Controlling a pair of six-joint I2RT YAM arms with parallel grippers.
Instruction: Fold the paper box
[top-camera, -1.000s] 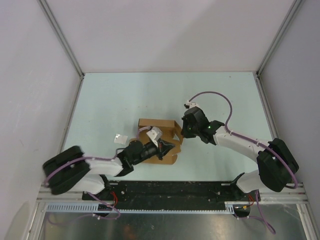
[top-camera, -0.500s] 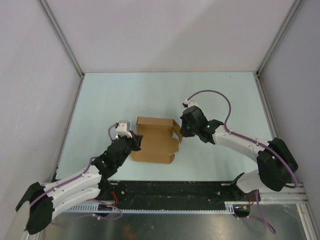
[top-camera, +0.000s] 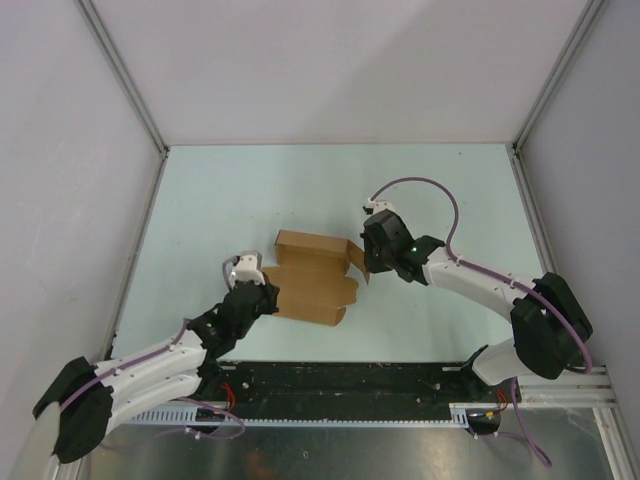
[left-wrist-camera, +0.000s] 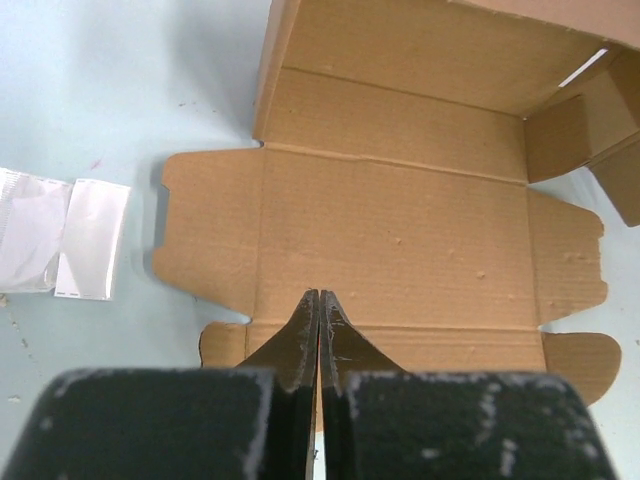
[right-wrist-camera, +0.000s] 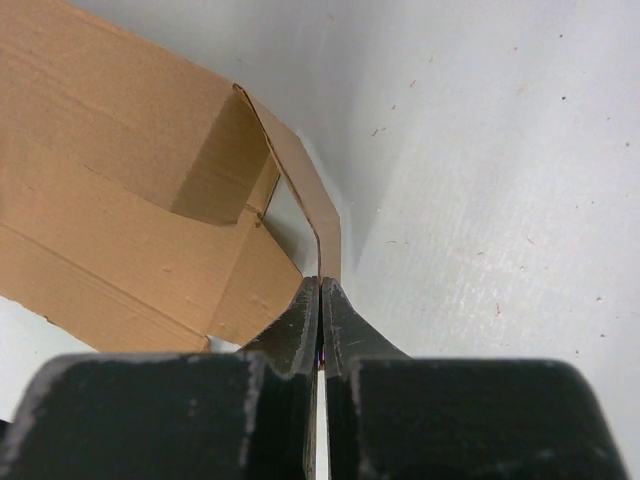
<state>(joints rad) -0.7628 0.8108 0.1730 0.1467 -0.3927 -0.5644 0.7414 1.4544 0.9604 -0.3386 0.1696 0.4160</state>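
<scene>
The paper box (top-camera: 312, 285) is a brown cardboard sheet lying mostly flat in the middle of the pale table, with its far panel (left-wrist-camera: 420, 40) raised. My left gripper (top-camera: 270, 297) is shut at the sheet's near left. In the left wrist view its tips (left-wrist-camera: 320, 296) sit over the crease of the near flap with nothing between them. My right gripper (top-camera: 366, 268) is shut at the box's right end. In the right wrist view its tips (right-wrist-camera: 321, 283) meet the lower edge of an upright end flap (right-wrist-camera: 325, 225); the frames do not show if the flap is pinched.
A small white scrap of paper (left-wrist-camera: 65, 240) lies on the table just left of the box. The left arm hides it in the top view. Grey walls with metal posts (top-camera: 125, 75) enclose the table. A black rail (top-camera: 330, 380) runs along the near edge.
My left arm has swung from across the box's front to its left side, then moved in over the near left flap. The box lies flatter. My right gripper has hardly moved.
</scene>
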